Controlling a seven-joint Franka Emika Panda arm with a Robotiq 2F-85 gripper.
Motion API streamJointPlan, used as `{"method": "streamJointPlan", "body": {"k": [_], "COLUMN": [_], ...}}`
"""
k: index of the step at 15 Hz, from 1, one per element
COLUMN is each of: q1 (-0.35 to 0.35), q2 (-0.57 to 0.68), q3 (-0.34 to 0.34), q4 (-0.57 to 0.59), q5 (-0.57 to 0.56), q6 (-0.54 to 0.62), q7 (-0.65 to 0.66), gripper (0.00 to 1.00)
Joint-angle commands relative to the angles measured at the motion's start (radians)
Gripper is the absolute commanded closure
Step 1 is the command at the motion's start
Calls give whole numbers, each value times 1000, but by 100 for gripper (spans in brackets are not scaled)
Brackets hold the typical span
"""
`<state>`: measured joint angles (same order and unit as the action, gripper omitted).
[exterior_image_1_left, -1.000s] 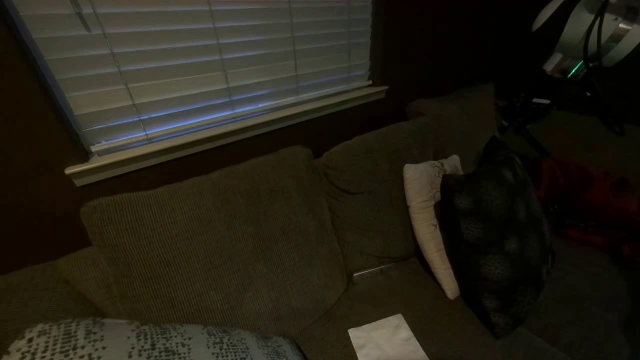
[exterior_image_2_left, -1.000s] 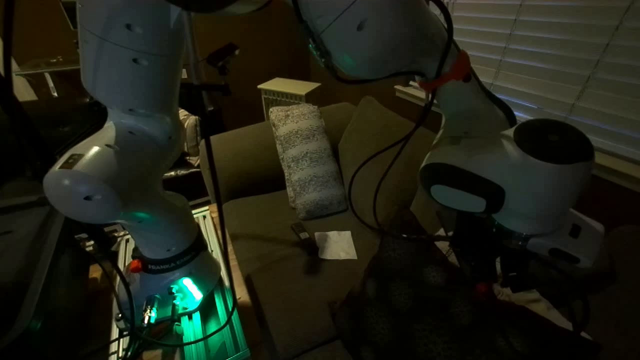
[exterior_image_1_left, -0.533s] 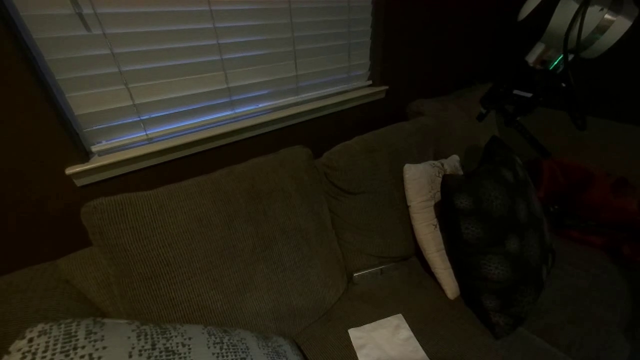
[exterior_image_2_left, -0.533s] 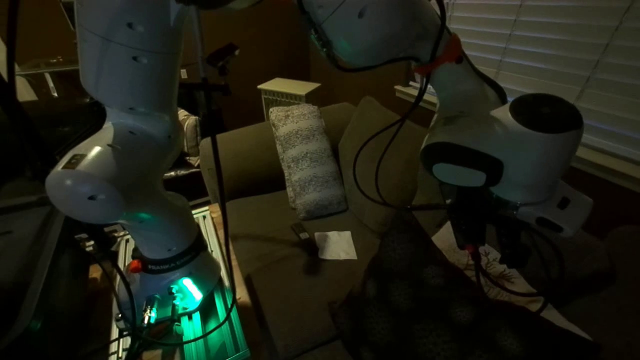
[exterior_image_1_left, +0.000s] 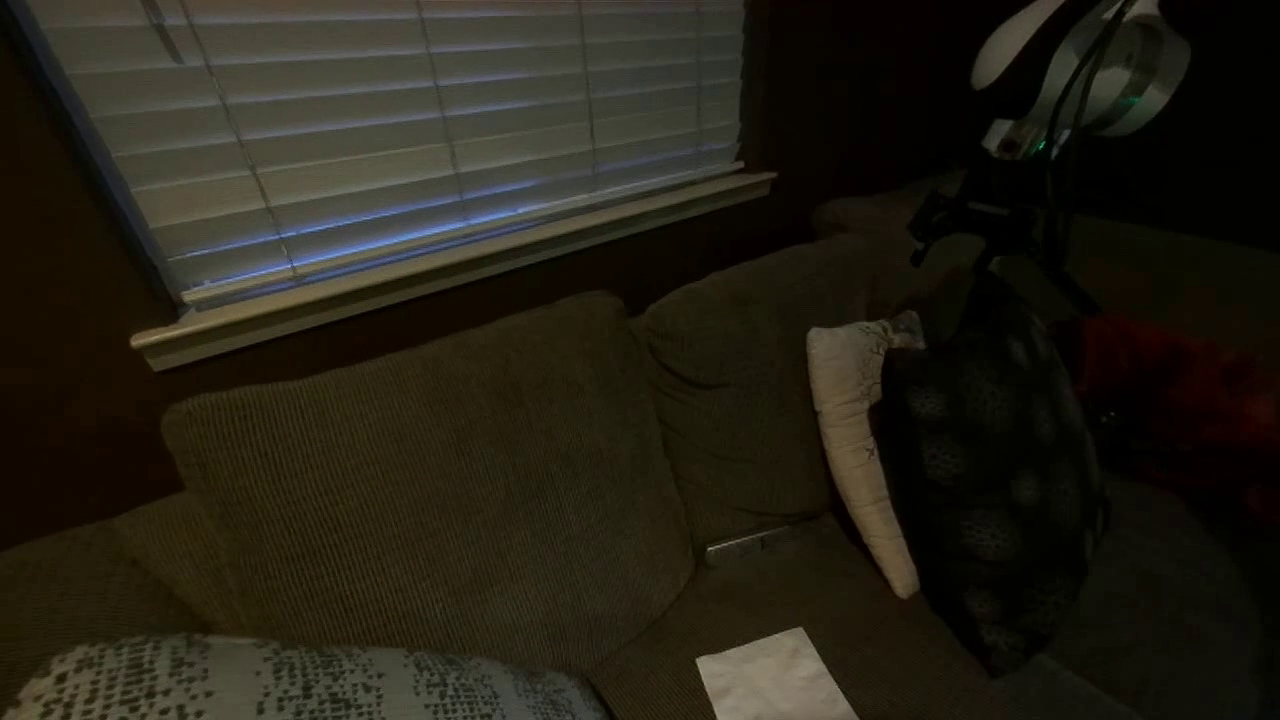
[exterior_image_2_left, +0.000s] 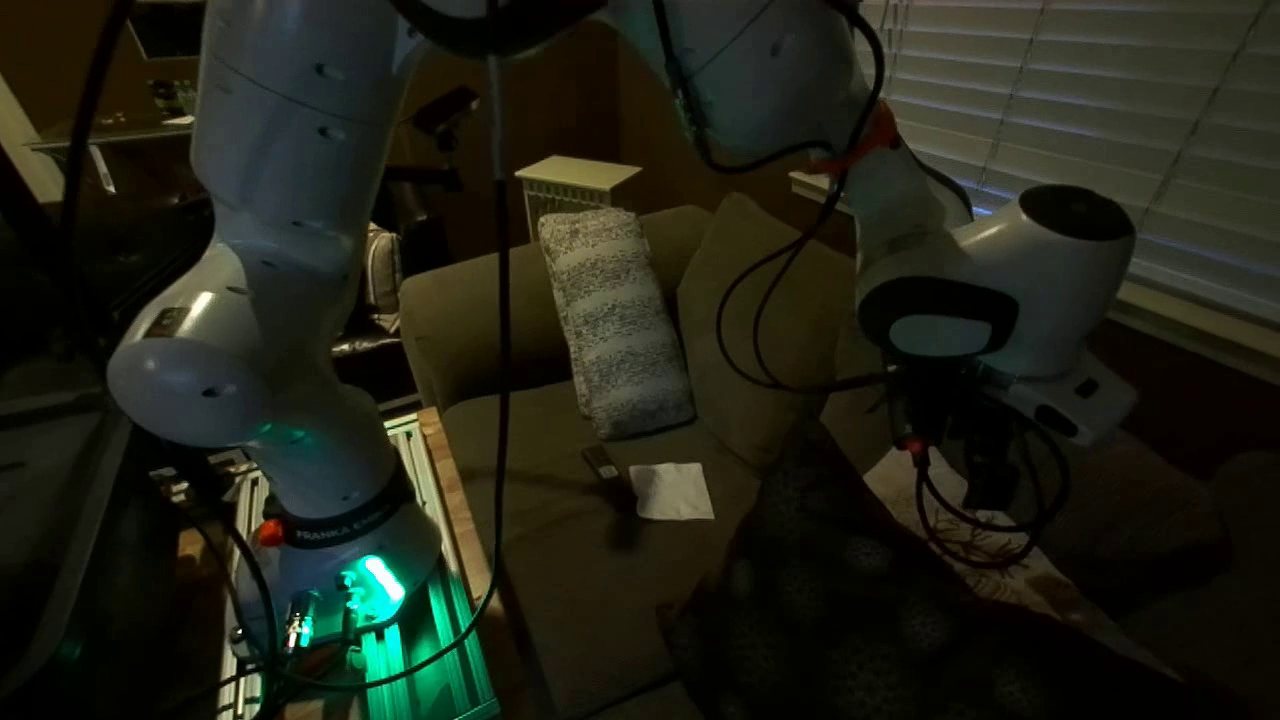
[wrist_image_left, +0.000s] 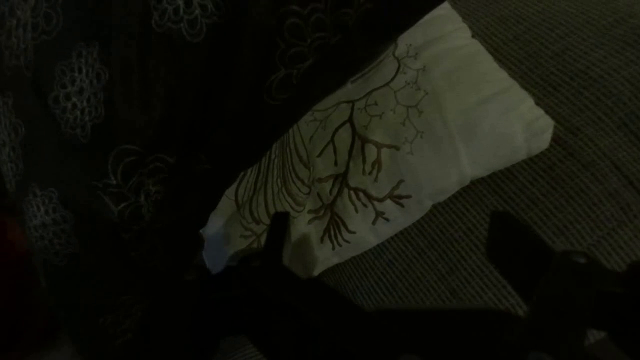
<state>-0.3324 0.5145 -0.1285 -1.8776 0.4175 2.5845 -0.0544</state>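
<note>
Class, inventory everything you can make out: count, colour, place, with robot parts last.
Sofa: one, olive-brown, all views
Window blind: one, white, above sofa
Sill: one, pale, below blind
White pillow: one, white, branch-printed, on sofa
Dark pillow: one, blackish, overlapping white pillow
Speckled pillow: one, grey-white, sofa corner
Sheet: one, white, on sofa
Remote-like object: one, dark, beside sheet
Side table: one, cream, beyond sofa
Red material: count unclear, red, near dark pillow
Robot arm: one, white, over sofa
Cables: several, black, along robot arm
Gripper: one, black, open, near white pillow

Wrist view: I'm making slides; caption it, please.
Open jaws over a ribbed couch, near a branch-patterned pale pillow partly hidden by a dark pillow.
</note>
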Motion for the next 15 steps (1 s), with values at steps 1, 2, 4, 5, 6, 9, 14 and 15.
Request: {"method": "streamJointPlan", "body": {"k": [1, 2, 4, 5, 6, 9, 14, 15], "q1": [-10, -10, -11, -29, -30, -44, -43, -38], "q2": [5, 8, 9, 17, 36, 85, 193, 218], "q3": [11, 9, 6, 26, 27, 53, 65, 63], "q4": [7, 10, 12, 23, 39, 97, 236, 264], "q5": [-15, -15, -16, 19, 27, 44, 14, 9], "q6": [-2, -3, -4, -4, 6, 21, -24, -31], "q7": [15, 16, 16, 3, 18, 17, 48, 65], "gripper": [0, 0, 0, 0, 0, 0, 0, 0]}}
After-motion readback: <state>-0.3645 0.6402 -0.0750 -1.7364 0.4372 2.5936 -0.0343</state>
